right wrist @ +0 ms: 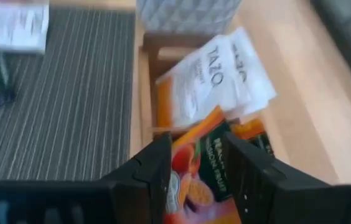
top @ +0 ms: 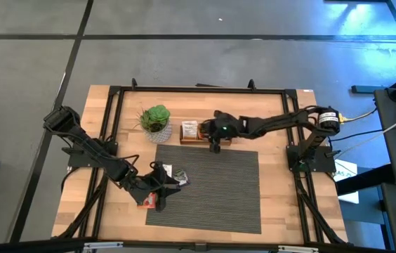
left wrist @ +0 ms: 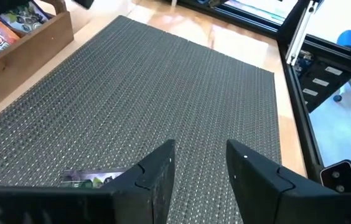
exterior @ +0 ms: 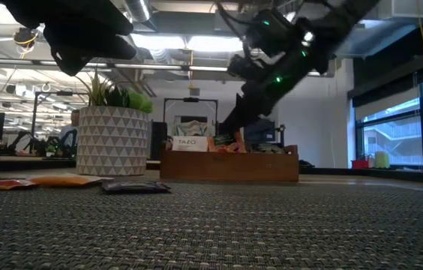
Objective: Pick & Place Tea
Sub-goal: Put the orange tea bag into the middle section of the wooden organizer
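Over the wooden tray (top: 205, 135) at the far edge of the mat (top: 205, 190), the right gripper (right wrist: 194, 163) hangs with its fingers apart and an orange-red sachet (right wrist: 194, 171) showing in the gap between them. Whether the pads touch it I cannot tell, though it looks more let go than held, with white sachets (right wrist: 210, 78) standing in the next compartment beside the potted plant (top: 155, 121). The left gripper (left wrist: 199, 163) hovers well above the mat's left side, fingers spread and empty, and a dark sachet (left wrist: 91, 178) lies flat just beside it. An orange-red one (top: 149, 201) sits close by on the tabletop edge, so the left arm is plainly nearer. Open mat stretches between the arms, leaving clear room to carry.
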